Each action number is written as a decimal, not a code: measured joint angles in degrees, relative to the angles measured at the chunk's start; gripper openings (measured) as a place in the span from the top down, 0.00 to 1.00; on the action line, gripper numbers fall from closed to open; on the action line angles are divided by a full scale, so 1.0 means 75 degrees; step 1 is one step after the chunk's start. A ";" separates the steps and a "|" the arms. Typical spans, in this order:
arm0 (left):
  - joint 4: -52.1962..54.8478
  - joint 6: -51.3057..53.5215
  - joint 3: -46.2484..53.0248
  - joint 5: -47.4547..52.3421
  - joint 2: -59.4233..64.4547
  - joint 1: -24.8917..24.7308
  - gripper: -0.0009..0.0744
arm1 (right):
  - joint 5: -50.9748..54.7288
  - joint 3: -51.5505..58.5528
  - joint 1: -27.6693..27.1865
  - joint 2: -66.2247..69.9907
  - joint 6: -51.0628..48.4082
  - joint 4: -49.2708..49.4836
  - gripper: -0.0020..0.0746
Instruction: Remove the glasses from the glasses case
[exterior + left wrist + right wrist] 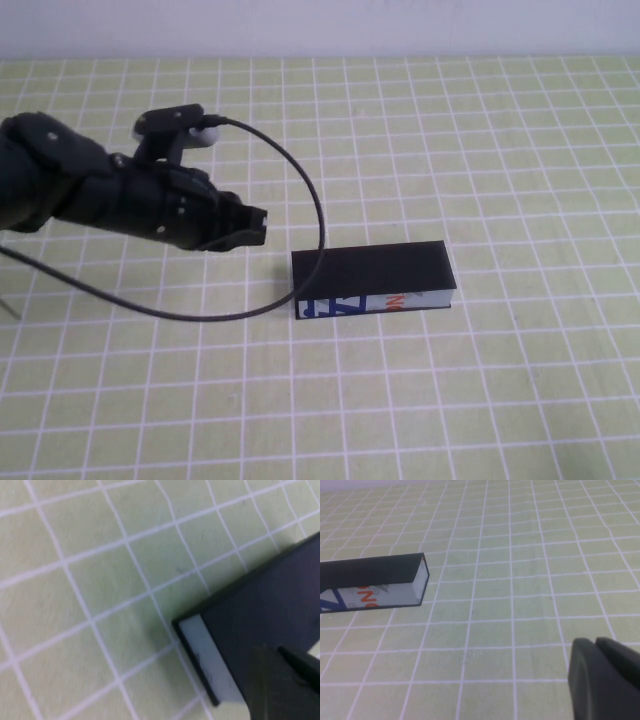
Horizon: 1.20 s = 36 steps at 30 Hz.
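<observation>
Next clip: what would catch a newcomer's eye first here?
The closed black glasses case lies mid-table on the green grid mat, its white printed side facing the camera. The left gripper hangs just left of it, trailing a looping black cable. The right gripper shows only in its wrist view, away from the case.

Setting: a robot test bench, not a home. Evidence: desk [520, 380] covered by a pale green mat with a white grid, plain white wall [400, 25] behind, and a black cabled robot arm [90, 190] over it.
</observation>
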 joint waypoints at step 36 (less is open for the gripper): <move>-0.0638 0.0658 -0.2619 0.0739 0.3174 -0.0204 0.99 | -0.1133 0.0000 0.0000 0.0000 -0.0648 0.2848 1.00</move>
